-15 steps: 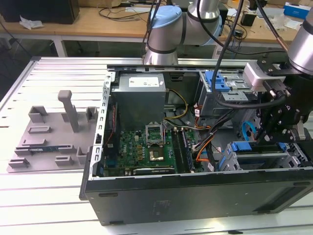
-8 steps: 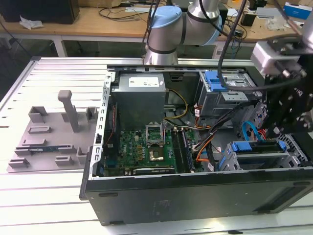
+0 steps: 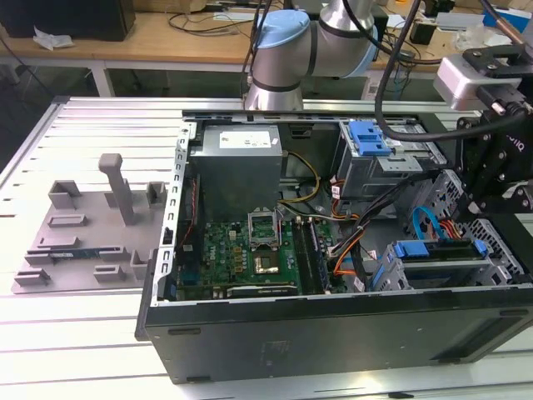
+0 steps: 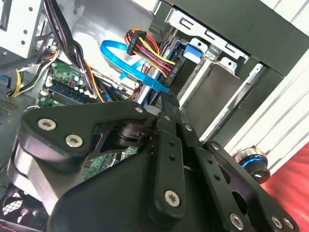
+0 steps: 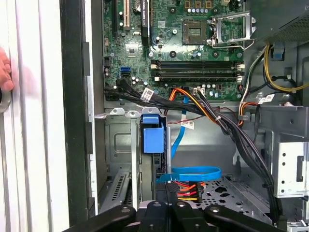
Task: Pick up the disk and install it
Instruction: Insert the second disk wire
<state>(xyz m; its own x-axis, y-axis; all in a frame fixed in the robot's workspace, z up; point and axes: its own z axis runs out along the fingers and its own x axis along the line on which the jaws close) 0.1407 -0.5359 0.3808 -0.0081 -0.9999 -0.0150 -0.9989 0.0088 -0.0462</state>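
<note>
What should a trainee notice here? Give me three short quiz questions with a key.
1. True or false: the computer case is open, with the motherboard exposed.
2. The flat blue cable lies nearest to: A) the power supply, B) the drive cage, C) the grey fixture tray.
3. In the exterior view, towards which side of the case is the tool?

Key: 1 true; 2 B; 3 the exterior view's right, above the drive cage.
</note>
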